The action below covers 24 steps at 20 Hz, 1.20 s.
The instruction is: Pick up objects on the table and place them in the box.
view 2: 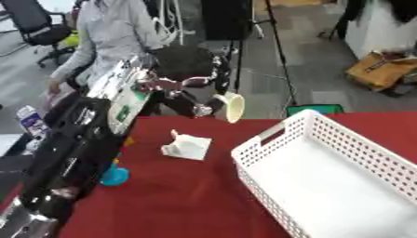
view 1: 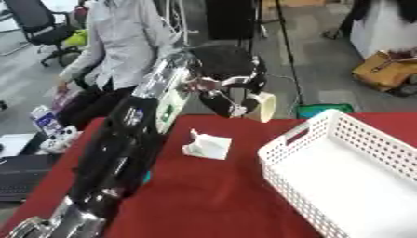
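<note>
My left hand [view 1: 224,79] is raised above the far edge of the red table [view 1: 204,195], its fingers curled round a cream roll of tape [view 1: 262,107]. The roll hangs in the air, left of the white basket [view 1: 285,144] and above table height. A crumpled white tissue [view 1: 208,145] lies on the cloth below and left of the roll. A teal object [view 2: 114,175] sits near the left edge, beside my forearm. My right hand shows in no view.
The white basket fills the right half of the table and holds nothing visible. A person in a grey shirt sits beyond the far left corner. A green item [view 1: 322,110] and a tripod stand on the floor behind the table.
</note>
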### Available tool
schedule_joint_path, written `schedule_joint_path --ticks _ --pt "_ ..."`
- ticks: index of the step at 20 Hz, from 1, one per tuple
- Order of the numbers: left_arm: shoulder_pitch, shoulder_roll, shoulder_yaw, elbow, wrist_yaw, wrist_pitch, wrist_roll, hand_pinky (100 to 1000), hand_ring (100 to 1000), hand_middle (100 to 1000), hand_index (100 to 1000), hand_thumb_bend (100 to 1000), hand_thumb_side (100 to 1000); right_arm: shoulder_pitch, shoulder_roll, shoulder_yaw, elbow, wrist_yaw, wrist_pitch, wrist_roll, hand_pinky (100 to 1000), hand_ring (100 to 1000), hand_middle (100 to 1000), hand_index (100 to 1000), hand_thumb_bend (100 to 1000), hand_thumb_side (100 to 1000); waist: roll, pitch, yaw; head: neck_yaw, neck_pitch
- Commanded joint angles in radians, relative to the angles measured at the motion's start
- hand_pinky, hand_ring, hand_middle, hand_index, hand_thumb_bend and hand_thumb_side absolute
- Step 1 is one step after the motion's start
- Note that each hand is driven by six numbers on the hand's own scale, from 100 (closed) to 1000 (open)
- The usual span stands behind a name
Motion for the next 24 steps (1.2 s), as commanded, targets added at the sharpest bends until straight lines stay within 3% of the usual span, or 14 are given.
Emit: schedule_joint_path --ticks 1,9,18,24 --pt "-0.040 -0.008 0.017 -0.029 0.068 -0.332 -0.370 297 507 516 563 100 189 -0.006 -0.032 -0.007 -0.018 -0.009 -0.133 -0.136 754 679 660 688 100 805 -0.006 -0.025 -0.001 0.008 0.005" --pt "-0.072 -0.080 -0.010 -0.021 0.100 -0.332 -0.378 290 505 514 562 100 191 -0.008 -0.034 -0.002 -0.018 -0.013 -0.129 -0.136 754 680 660 688 100 802 -0.002 -0.029 -0.007 0.017 0.010" --pt "-0.086 -0.185 -0.020 0.039 0.047 -0.332 -0.371 300 511 519 564 111 190 -0.015 -0.034 0.005 -0.018 -0.015 -0.126 -0.136 754 680 660 688 100 801 0.003 -0.027 -0.019 0.026 0.006" --pt "-0.084 -0.230 -0.044 0.084 -0.039 -0.332 -0.267 286 518 527 570 152 177 -0.018 -0.034 0.009 -0.018 -0.013 -0.121 -0.136 755 680 661 688 100 800 0.008 -0.026 -0.021 0.020 0.004"
